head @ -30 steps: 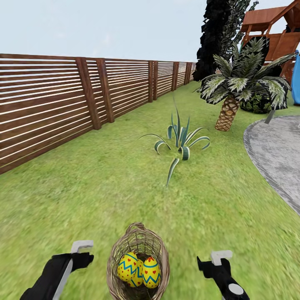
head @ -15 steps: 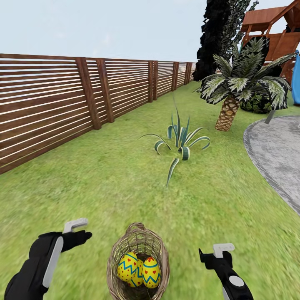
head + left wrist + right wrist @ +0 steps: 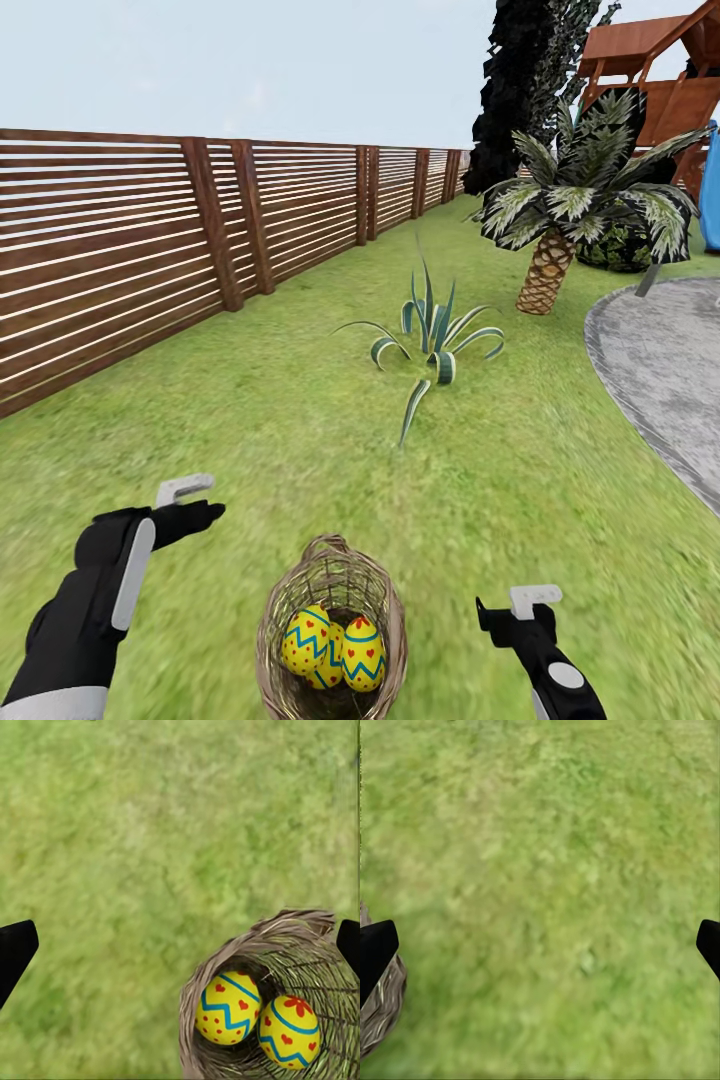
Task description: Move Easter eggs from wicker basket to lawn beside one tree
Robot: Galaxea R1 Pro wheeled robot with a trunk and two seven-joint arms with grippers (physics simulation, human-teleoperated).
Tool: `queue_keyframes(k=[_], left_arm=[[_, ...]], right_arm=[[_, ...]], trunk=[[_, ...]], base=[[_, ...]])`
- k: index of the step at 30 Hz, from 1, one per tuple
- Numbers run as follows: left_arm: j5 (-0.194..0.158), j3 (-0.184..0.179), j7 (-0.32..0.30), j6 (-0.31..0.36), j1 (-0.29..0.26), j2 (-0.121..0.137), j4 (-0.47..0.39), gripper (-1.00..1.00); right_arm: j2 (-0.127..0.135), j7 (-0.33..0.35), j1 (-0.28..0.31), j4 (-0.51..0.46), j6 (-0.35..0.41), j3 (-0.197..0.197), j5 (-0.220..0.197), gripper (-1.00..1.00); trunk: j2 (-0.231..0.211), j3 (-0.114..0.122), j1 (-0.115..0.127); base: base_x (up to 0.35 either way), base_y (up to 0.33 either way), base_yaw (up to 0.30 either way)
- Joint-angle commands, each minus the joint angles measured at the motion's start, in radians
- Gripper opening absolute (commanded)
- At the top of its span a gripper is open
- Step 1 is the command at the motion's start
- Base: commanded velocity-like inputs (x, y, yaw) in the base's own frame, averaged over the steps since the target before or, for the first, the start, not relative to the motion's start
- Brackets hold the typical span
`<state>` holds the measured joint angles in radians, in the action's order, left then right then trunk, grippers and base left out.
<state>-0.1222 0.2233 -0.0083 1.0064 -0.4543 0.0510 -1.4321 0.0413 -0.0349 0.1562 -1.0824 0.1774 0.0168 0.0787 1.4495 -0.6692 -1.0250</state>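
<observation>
The wicker basket (image 3: pixel 330 590) stands on the lawn (image 3: pixel 300 440) just in front of me, with three yellow Easter eggs (image 3: pixel 305 638) with blue zigzags and red marks packed inside. My left gripper (image 3: pixel 192 503) hovers open over the grass, left of the basket and slightly beyond it. My right gripper (image 3: pixel 515 608) is open, level with the basket's right side and apart from it. In the left wrist view the basket (image 3: pixel 262 937) and two eggs (image 3: pixel 227 1009) lie off to one side of the open left gripper (image 3: pixel 180 949). In the right wrist view, the right gripper (image 3: pixel 540 945) looks down on grass, with the basket's edge (image 3: pixel 379 1012) at the frame border.
A slatted wooden fence (image 3: pixel 150 250) runs along the left. A spiky striped plant (image 3: pixel 432 340) grows ahead, with a palm (image 3: pixel 565 220) and a near-black tree (image 3: pixel 530 90) behind it. Grey paving (image 3: pixel 660 360) curves in at the right. A wooden play structure (image 3: pixel 660 70) stands far right.
My left arm has lifted and swung forward and outward, away from the basket's side. The right gripper shifted slightly. Basket and eggs have not moved.
</observation>
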Motion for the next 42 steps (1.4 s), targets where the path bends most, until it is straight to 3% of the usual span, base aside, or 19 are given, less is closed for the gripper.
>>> queue_keyframes(k=[1, 4, 6, 8, 12, 16, 25, 42], left_arm=[[-0.004, -0.001, -0.001, 0.005, -0.001, -0.001, -0.002, 1.0], [-0.003, -0.039, 0.0, 0.004, -0.002, -0.002, -0.003, 1.0], [-0.002, -0.116, 0.001, -0.003, -0.003, -0.002, -0.004, 1.0], [-0.002, -0.153, 0.001, -0.005, -0.003, -0.003, -0.005, 1.0], [-0.002, -0.197, 0.003, -0.007, -0.003, -0.026, -0.004, 1.0], [-0.002, -0.205, 0.002, -0.008, -0.001, -0.04, -0.002, 1.0], [-0.002, -0.206, 0.0, -0.008, -0.001, -0.042, 0.001, 1.0], [-0.002, -0.207, -0.001, -0.008, -0.001, -0.042, 0.006, 1.0]], right_arm=[[0.0, -0.002, 0.0, -0.003, 0.007, -0.001, 0.009, 1.0], [0.0, -0.002, 0.0, -0.001, 0.007, -0.001, 0.01, 1.0], [0.0, -0.002, 0.0, -0.002, 0.007, -0.001, 0.01, 1.0], [0.001, -0.002, 0.0, -0.002, 0.007, -0.001, 0.01, 1.0], [0.001, -0.002, 0.0, 0.001, 0.007, 0.0, 0.007, 1.0], [0.0, -0.002, 0.0, 0.004, 0.007, -0.001, 0.006, 1.0], [0.0, 0.0, 0.0, 0.004, 0.007, -0.001, 0.003, 1.0], [-0.001, 0.001, 0.0, 0.009, 0.005, -0.001, 0.0, 1.0]], trunk=[[0.0, -0.001, 0.0], [0.0, -0.001, 0.0], [0.0, -0.001, 0.0], [0.0, -0.001, 0.0], [0.0, -0.001, 0.0], [0.0, 0.001, 0.0], [0.0, 0.008, 0.0], [0.0, 0.02, 0.0]], base=[[-0.005, 0.0, 0.0], [-0.101, 0.0, 0.0], [-0.252, 0.0, 0.0], [-0.29, 0.0, 0.0], [-0.32, 0.0, -0.043], [-0.332, 0.0, -0.213], [-0.225, 0.131, -0.257], [0.096, 0.296, -0.26]])
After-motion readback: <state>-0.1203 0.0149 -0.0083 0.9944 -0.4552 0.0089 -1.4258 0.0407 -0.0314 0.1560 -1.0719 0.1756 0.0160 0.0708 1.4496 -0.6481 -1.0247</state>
